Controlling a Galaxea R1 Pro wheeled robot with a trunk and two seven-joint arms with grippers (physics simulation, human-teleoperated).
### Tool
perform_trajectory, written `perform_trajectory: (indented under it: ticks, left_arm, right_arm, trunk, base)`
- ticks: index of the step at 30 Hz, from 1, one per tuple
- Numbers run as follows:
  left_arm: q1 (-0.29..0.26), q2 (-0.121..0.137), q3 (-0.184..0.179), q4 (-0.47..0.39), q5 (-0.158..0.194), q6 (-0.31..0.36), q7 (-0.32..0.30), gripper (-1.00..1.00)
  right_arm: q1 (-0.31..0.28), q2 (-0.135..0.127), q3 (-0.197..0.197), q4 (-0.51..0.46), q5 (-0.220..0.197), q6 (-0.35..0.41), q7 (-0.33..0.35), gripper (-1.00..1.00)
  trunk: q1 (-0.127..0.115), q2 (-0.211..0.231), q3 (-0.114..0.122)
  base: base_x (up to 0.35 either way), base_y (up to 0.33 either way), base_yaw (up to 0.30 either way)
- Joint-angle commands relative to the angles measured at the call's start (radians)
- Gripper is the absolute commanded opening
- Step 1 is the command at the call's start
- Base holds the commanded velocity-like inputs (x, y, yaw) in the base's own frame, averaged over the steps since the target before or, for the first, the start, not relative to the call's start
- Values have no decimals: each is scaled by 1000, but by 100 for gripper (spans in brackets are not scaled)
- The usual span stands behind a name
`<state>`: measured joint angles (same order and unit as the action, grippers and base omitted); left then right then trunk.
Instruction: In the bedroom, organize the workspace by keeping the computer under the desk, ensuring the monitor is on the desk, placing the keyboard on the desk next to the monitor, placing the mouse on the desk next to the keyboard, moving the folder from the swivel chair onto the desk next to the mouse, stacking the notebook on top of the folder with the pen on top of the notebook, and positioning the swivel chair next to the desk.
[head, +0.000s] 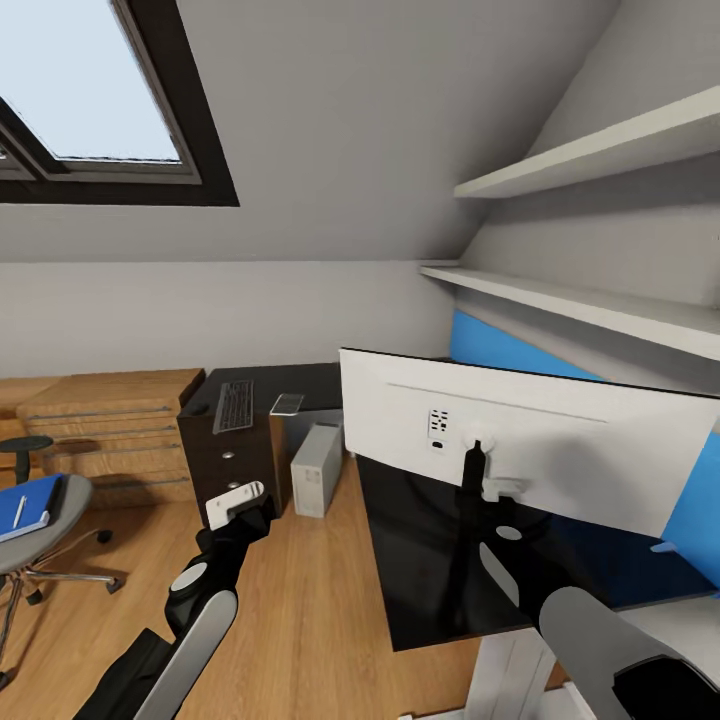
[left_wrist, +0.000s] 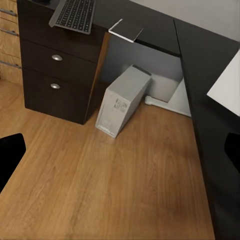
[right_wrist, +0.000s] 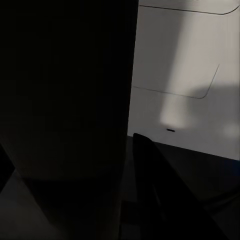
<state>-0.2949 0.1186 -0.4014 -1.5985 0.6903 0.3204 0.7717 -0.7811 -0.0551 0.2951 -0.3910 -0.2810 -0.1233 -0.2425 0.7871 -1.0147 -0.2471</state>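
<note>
Two arms reach toward an L-shaped black bench (head: 420, 560) in an attic bedroom.

On the bench's near wing stands the monitor (head: 520, 440), white back toward the head camera. The right pincer (head: 480, 470) sits at the monitor's black stand, seemingly closed around it, though its grip cannot be told for sure. The left pincer (head: 235, 503) hangs over the wooden floor (left_wrist: 100, 190) with its fingers apart, holding nothing. The keyboard (head: 233, 405) and the grey notebook (head: 287, 403) lie on the far wing above the drawers. The computer (left_wrist: 122, 100) stands under the bench. On the swivel chair (head: 30, 540) lies the blue folder (head: 30, 505) with the pen (head: 19, 511) on top.
</note>
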Motion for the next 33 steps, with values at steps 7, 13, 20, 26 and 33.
perform_trajectory:
  ticks: [7, 13, 20, 26, 33]
  left_arm:
    - [-1, 1, -2, -1, 3, 3, 8, 100]
    - [-1, 0, -4, -1, 3, 3, 8, 100]
    - [-1, -1, -4, -1, 3, 3, 8, 100]
    - [-1, -1, -4, -1, 2, 3, 8, 100]
    - [-1, -1, -4, -1, 3, 3, 8, 100]
  right_arm:
    - [-1, 0, 10, -1, -11, -6, -8, -100]
    - [-1, 0, 10, -3, -12, -6, -8, -100]
    - [-1, -3, 9, -3, -13, -4, -11, 100]
    - [-1, -3, 9, -3, -15, -4, -11, 100]
    - [-1, -2, 9, -3, -15, -4, -12, 100]
  trunk:
    - [0, -1, -1]
    - [0, -1, -1]
    - [0, -1, -1]
    - [0, -1, -1]
    - [0, -1, -1]
  base:
    - [0, -4, 0]
    - [0, 0, 0]
    - [0, 0, 0]
    - [0, 0, 0]
    - [0, 0, 0]
